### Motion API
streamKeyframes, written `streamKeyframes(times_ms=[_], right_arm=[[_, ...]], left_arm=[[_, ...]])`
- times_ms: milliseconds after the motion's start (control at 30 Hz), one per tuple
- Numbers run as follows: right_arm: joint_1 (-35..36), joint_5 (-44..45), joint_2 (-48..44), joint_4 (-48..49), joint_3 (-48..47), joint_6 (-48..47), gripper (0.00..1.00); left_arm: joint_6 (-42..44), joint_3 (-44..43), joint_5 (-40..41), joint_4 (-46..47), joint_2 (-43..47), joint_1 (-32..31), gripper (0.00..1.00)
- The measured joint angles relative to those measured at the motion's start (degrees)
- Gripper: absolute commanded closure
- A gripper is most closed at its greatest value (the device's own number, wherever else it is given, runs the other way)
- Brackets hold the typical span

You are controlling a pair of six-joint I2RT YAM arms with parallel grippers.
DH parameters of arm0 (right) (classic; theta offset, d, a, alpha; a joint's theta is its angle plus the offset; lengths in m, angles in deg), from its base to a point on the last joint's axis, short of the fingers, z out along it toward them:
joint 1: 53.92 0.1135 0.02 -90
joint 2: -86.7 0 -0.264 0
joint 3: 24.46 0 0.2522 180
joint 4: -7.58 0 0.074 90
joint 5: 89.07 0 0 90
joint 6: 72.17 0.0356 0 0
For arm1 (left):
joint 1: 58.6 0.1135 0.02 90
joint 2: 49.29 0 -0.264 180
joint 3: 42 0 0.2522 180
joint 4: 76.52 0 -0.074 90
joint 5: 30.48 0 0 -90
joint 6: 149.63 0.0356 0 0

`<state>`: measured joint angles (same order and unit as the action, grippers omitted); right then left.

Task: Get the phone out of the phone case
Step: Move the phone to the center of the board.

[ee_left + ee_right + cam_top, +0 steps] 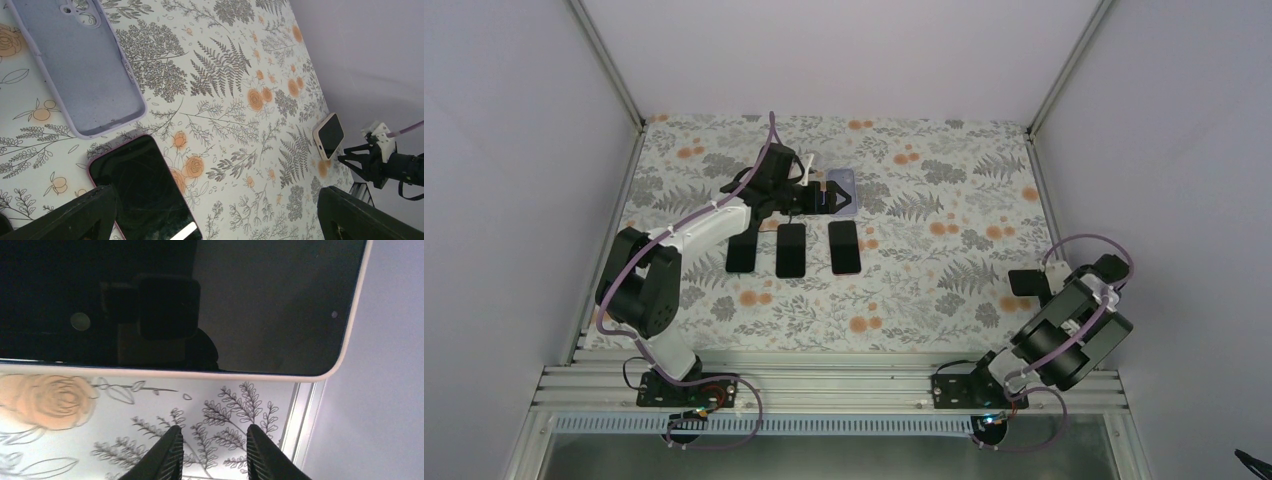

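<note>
The phone [175, 305] with a black screen sits in a cream phone case [150, 371] on the floral mat at the right side [1027, 282]. It also shows far off in the left wrist view as the cased phone [330, 135]. My right gripper [212, 435] hovers just short of its long edge, jaws narrowed but apart, with only mat between them. My left gripper [216, 200] is wide open at the back centre [819, 200], above an empty lavender case [80, 65] and a pink-edged phone [142, 190], holding nothing.
Three bare phones lie in a row mid-table: left phone [742, 255], middle phone [791, 250], right phone [845, 247]. The empty lavender case [839, 190] lies behind them. The enclosure's right wall and metal rail [300, 415] run close beside the right gripper.
</note>
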<state>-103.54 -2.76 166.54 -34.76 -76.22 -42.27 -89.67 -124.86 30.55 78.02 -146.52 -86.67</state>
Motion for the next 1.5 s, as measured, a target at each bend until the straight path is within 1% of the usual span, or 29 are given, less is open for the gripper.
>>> streamKeyframes(times_ms=[67,267,467,567,867,1033,1300,1500], right_arm=[[0.0,1.18,1.27,2.03,0.48,-0.31,0.76],[0.02,1.86,3.54,7.02,0.07,-0.31,0.77],[1.44,1.97,5.81,8.5,-1.7,0.63,0.77],[3.91,2.14,7.04,8.55,-2.89,2.34,0.77],[15.98,1.29,10.21,8.15,-6.21,9.66,0.76],[20.83,1.27,13.55,8.37,-9.55,12.87,0.76],[23.74,2.69,20.9,11.56,-16.83,15.63,0.76],[24.17,4.96,26.32,13.53,-22.84,16.15,0.76]], left_arm=[[-0.02,0.0,-0.02,0.02,0.0,0.0,0.0],[-0.2,0.0,-0.11,0.0,0.0,0.0,0.0],[-0.2,0.0,-0.13,0.0,0.0,0.0,0.0],[-0.2,-0.02,-0.13,0.0,-0.02,0.0,0.0],[-0.22,-0.33,-0.17,-0.04,-1.09,0.0,0.0],[-0.22,-0.48,-0.17,-0.02,-1.18,0.07,0.0],[-0.24,-0.9,-0.22,-0.02,-1.88,0.11,0.0],[-0.42,-1.01,-0.24,-0.07,-2.58,0.22,0.0]])
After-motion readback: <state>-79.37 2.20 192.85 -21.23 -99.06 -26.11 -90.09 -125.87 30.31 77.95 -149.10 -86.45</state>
